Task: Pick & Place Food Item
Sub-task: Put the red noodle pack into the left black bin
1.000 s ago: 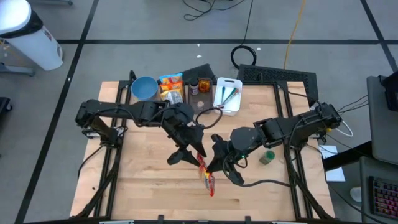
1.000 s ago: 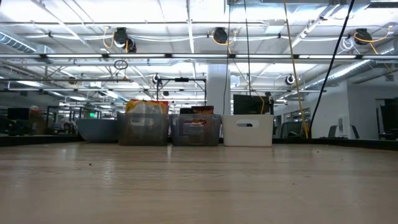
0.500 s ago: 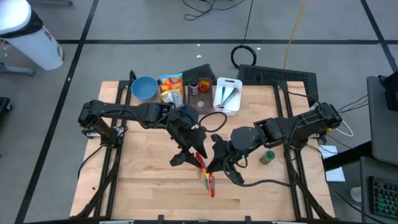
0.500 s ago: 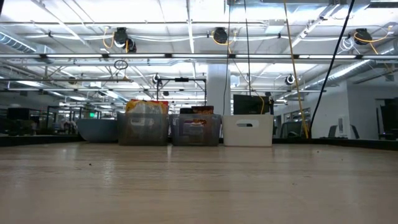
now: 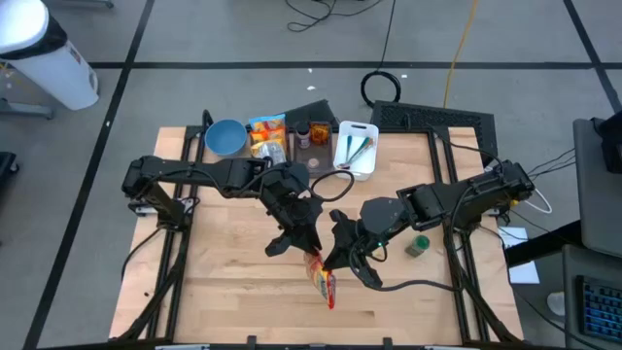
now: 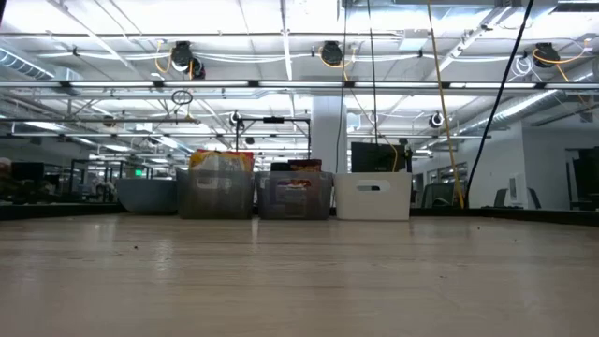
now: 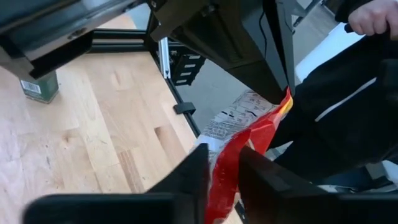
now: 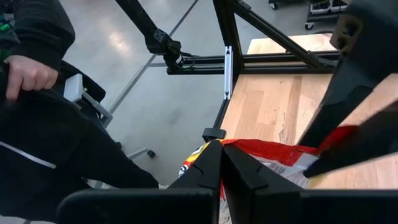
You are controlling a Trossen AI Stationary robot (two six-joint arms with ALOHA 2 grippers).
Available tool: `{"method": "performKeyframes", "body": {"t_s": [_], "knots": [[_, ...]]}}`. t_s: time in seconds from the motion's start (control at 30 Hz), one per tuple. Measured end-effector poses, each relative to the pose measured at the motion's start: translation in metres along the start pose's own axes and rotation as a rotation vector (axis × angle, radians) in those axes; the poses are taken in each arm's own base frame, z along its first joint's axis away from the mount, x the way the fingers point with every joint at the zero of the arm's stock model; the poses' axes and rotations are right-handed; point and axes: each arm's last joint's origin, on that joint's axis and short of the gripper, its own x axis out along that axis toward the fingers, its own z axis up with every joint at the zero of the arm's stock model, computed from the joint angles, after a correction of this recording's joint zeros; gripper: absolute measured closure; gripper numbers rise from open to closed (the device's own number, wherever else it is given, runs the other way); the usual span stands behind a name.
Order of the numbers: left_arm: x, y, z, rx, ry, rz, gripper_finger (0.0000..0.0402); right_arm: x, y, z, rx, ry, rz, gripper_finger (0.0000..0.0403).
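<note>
A red and yellow snack bag [image 5: 323, 279] is near the table's middle, toward the near edge, between both grippers. My left gripper [image 5: 306, 243] is closing on the bag's far end. My right gripper [image 5: 337, 257] is shut on the bag's right side. The bag also shows in the left wrist view [image 7: 249, 140] and in the right wrist view [image 8: 273, 154]. Neither arm nor the bag shows in the low view. My left gripper has the bag's crumpled red end [image 7: 225, 177] between its two closing fingers, slanting down from the table's far left. The bag runs on past the fingers toward the near edge. Whether it is clear of the table does not show. My right gripper pinches the bag's edge [image 8: 231, 144] between its two fingers, coming from the table's right. The red film runs on beyond the fingers toward my left gripper's fingers [image 8: 348, 87]. One layer or several, I cannot tell.
Along the far edge stand a blue bowl [image 5: 225, 137], two clear bins of snacks [image 5: 268, 137] [image 5: 313, 136] and a white bin [image 5: 355, 148]. A green-lidded jar [image 5: 418, 245] stands on the near side of the right arm. A person in dark sleeves [image 8: 37, 74] is beyond the near edge.
My left gripper has moved a little toward the table's right and near edge, closer to my right gripper, closing on the bag. The bag's far end has moved with it. My right gripper has stayed in place.
</note>
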Motion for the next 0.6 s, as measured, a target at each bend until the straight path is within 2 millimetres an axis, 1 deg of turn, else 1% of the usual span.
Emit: {"method": "performKeyframes", "body": {"t_s": [0.13, 0.2, 0.47, 0.6], "knots": [[0.0002, -0.0004, -0.0001, 0.004, 0.001, -0.008, 0.0375, 0.0, 0.0, 0.0, 0.0, 0.0, 0.0, 0.0403], [-0.0001, -0.0006, -0.0001, 0.003, 0.002, -0.026, 0.0393, 0.0, 0.0, 0.0001, 0.0, -0.001, 0.001, 0.0403], [0.0, -0.0011, 0.002, -0.016, -0.015, -0.035, 0.0396, 0.0, 0.0004, 0.0012, -0.014, -0.012, 0.005, 0.0402], [-0.0001, -0.0017, 0.0039, -0.028, -0.031, -0.053, 0.0398, -0.0005, -0.0009, 0.0032, -0.015, -0.029, 0.005, 0.039]]}}
